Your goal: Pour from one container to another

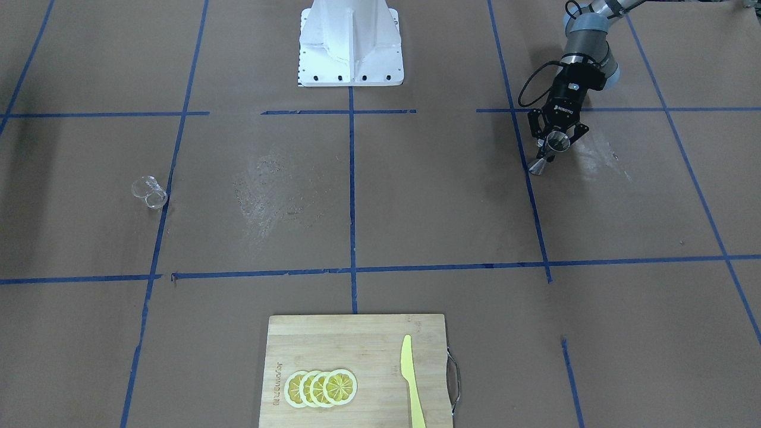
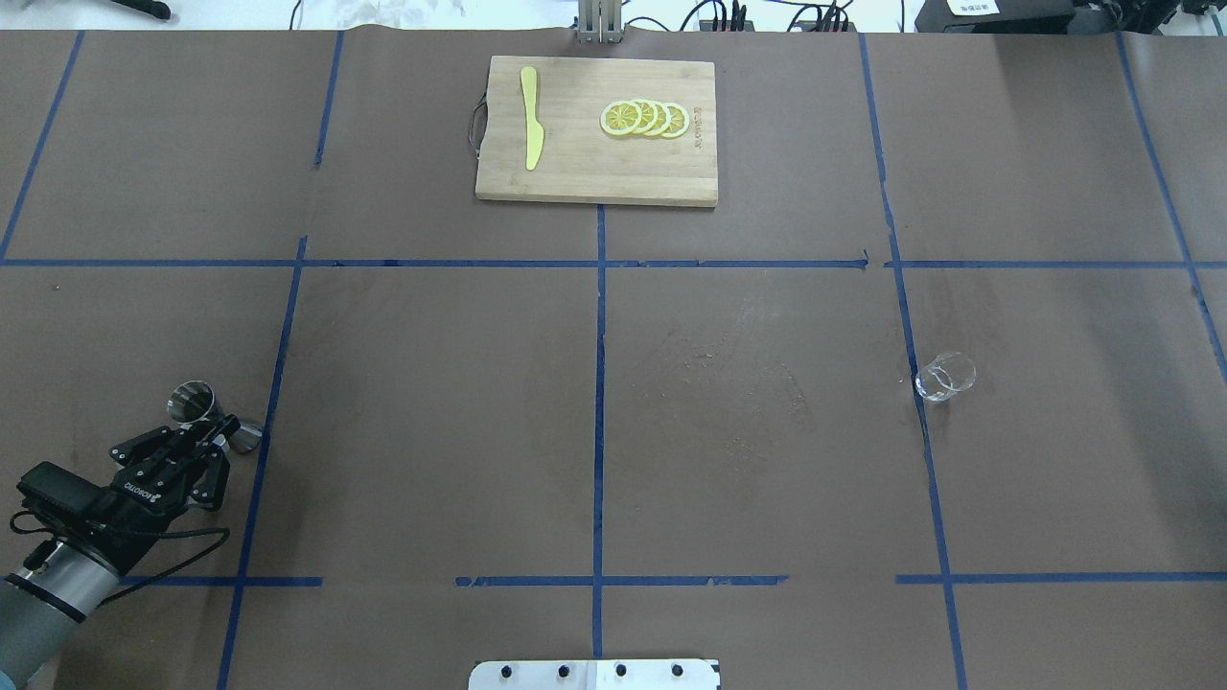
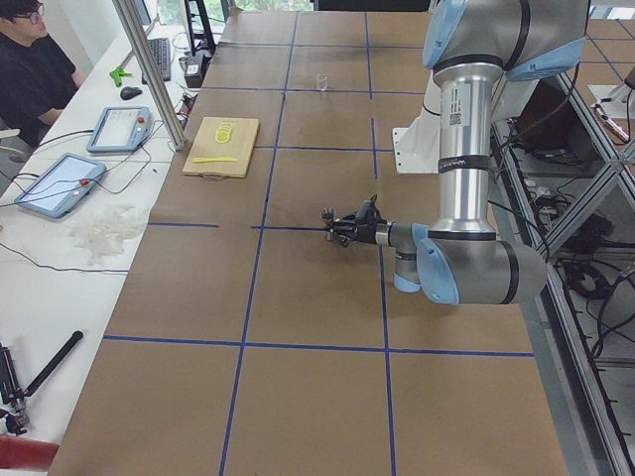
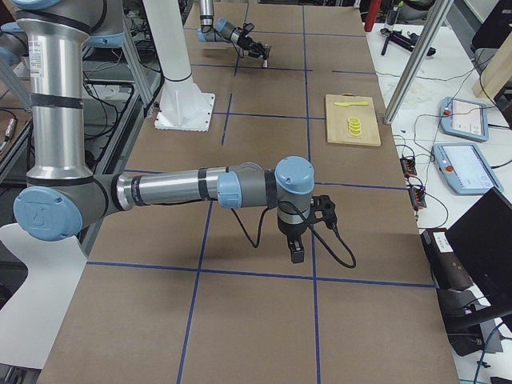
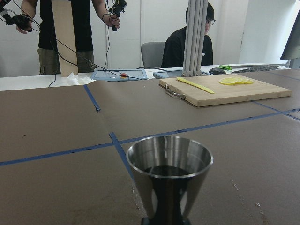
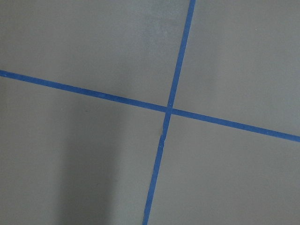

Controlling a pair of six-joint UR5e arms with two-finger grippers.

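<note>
The steel jigger (image 2: pixel 196 402) stands at the table's left side, and its open top cup (image 5: pixel 169 161) fills the left wrist view. My left gripper (image 2: pixel 226 433) comes in low from the side, and its fingers are closed on the jigger's (image 1: pixel 556 142) narrow waist. Far across the table the clear glass cup (image 2: pixel 945 376) stands alone on a blue tape line, also visible in the front-facing view (image 1: pixel 148 192). My right gripper (image 4: pixel 297 254) points down at bare table far from both; I cannot tell whether it is open or shut.
A wooden cutting board (image 2: pixel 594 182) with lemon slices (image 2: pixel 644 118) and a yellow knife (image 2: pixel 530 115) lies at the far middle edge. The robot's white base (image 1: pixel 351 44) sits at the near middle. Operators stand beyond the far edge.
</note>
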